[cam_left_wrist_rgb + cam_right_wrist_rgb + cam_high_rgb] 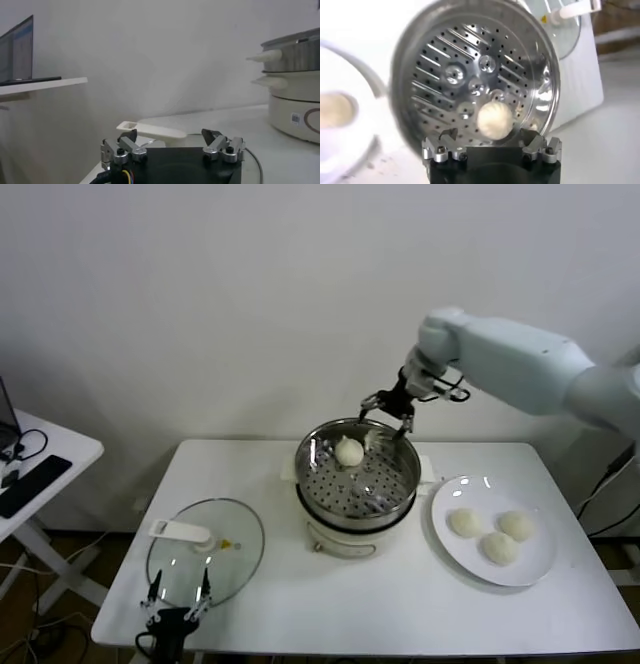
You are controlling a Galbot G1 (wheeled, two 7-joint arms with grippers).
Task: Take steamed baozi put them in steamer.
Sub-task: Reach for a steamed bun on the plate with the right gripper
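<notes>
Left gripper (pixel 177 593): nearest the head camera, parked low at the table's near left edge, just in front of the glass lid; its fingers stand apart with nothing between them, as the left wrist view (pixel 172 145) also shows.
Side table (pixel 60 452): far left, white, separate from the main table, with a dark flat device and cables on it.
Glass lid (pixel 205 564): lying flat on the left part of the white table (pixel 400 604), its white handle (pixel 182 531) on top.
Steamer (pixel 357 484): middle of the table, shiny steel pot with a perforated floor on a white base; the right wrist view looks straight down into it (pixel 445 65).
Baozi in steamer (pixel 349 451): one cream-white bun resting on the perforated floor by the far wall of the pot; in the right wrist view (pixel 495 120) it lies just beyond the fingertips, touching neither of them.
Right gripper (pixel 389 416): hanging over the steamer's far rim, jaws spread wide and empty, the bun below and apart from them.
Plate (pixel 540 569): flat, white, just right of the steamer.
Baozi on plate (pixel 497 546): three buns grouped close together near the plate's centre, well apart from either gripper.
</notes>
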